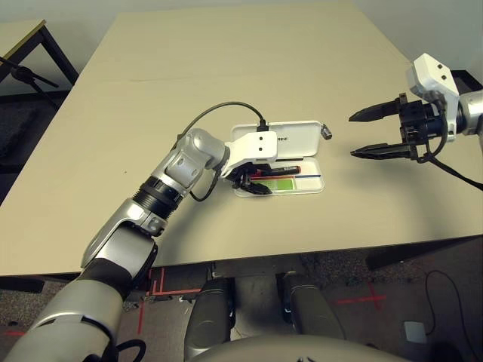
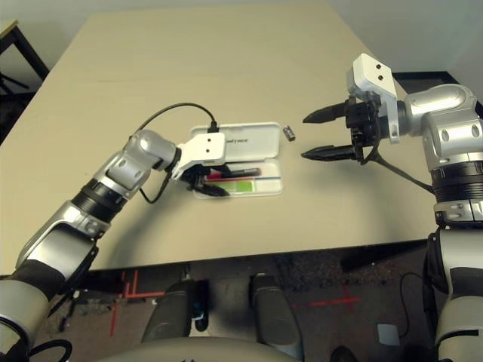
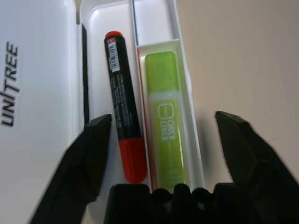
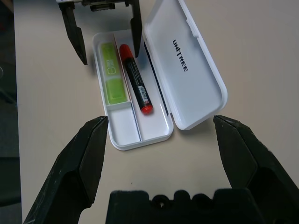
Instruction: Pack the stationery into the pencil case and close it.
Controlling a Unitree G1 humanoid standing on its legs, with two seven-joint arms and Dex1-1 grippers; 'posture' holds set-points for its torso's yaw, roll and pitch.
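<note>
1. The marker (image 3: 124,102) and green bar (image 3: 166,121) are laid in separate compartments of the opened pencil case (image 4: 135,135).
2. The left tool (image 3: 163,140) is held open above it.
3. The right tool (image 1: 358,133) is opened wide; the small cylinder (image 1: 326,132) is seen on the table (image 1: 189,60), beside the lid (image 4: 187,70).

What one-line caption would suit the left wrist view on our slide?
Black-barrelled red marker and flat light-green bar lie inside the open white plastic pencil case.
</note>
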